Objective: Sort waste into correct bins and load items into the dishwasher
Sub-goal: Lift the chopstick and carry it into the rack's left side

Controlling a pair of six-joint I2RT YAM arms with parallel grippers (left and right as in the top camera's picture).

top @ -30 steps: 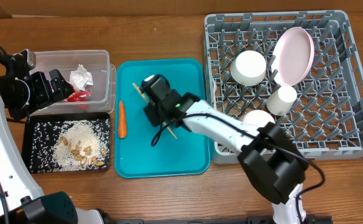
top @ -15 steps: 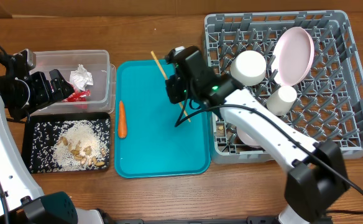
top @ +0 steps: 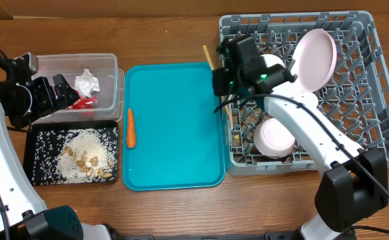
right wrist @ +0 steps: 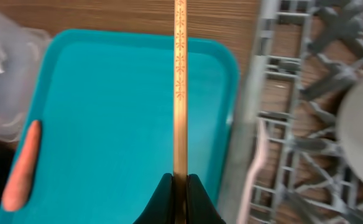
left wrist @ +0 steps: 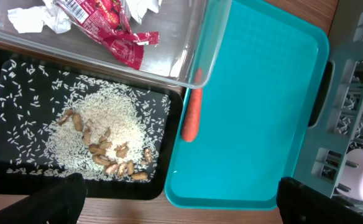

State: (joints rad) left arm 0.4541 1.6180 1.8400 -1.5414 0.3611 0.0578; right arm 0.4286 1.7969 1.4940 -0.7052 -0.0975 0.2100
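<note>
My right gripper [top: 226, 84] [right wrist: 180, 178] is shut on the thin wooden chopstick [top: 208, 56] [right wrist: 180, 74]. It holds the chopstick in the air over the left edge of the grey dish rack [top: 354, 143], beside the teal tray [top: 174, 160]. An orange carrot [top: 131, 128] [left wrist: 191, 118] lies at that tray's left edge. The clear tub [top: 111, 65] holds a red wrapper [top: 82, 103] [left wrist: 110, 31] and a paper wad [top: 86, 83]. Rice and nuts [top: 82, 155] [left wrist: 107, 146] cover the black tray [top: 33, 143]. My left gripper [top: 56, 92] [left wrist: 181, 205] hangs open at the tub's left side, holding nothing.
In the rack stand a pale-pink plate [top: 316, 59], a white cup [top: 302, 107] and a bowl [top: 276, 137]; my right arm crosses over another white bowl. The wooden table [top: 181, 207] shows along the front.
My right gripper has carried the chopstick from above the middle of the teal tray rightwards to the rack's left edge. The left arm has not moved.
</note>
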